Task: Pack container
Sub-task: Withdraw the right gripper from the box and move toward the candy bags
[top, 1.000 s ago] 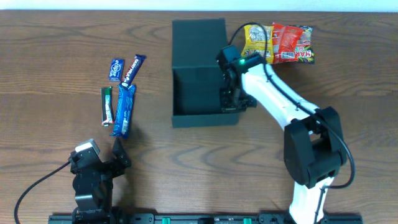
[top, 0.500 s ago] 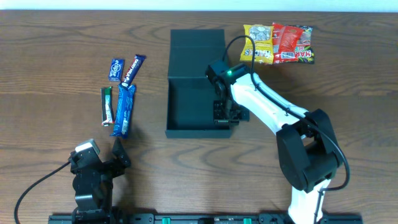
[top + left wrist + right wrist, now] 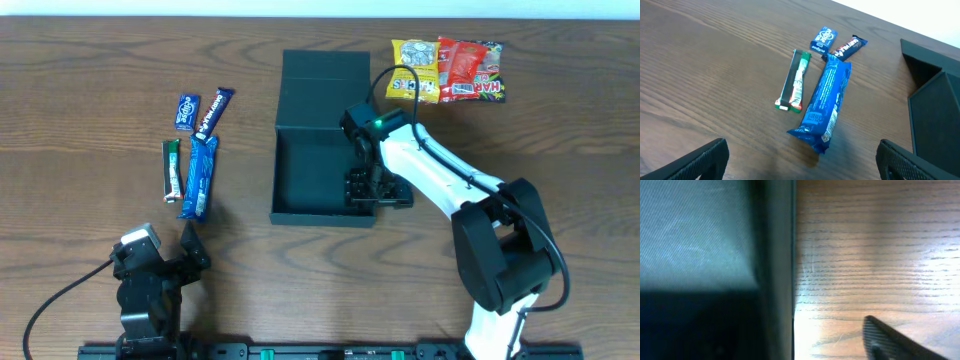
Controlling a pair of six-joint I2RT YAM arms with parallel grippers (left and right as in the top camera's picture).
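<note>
The right gripper point(image 3: 378, 192) has its jaws open at the right wall of the dark teal-grey box with a flap lid point(image 3: 322, 90). One finger point(image 3: 895, 342) is off the wall. The left gripper point(image 3: 805, 162) is wide and empty.

The box sits mid-table, open side up. It runs near to far, with its lid at the far end.

A second ago the right jaws pinched that wall, and the box was farther back.

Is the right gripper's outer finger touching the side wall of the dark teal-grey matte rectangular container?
Apart. The right wrist view shows a strip of bare wooden table between that finger and the dark teal-grey container wall.
</note>
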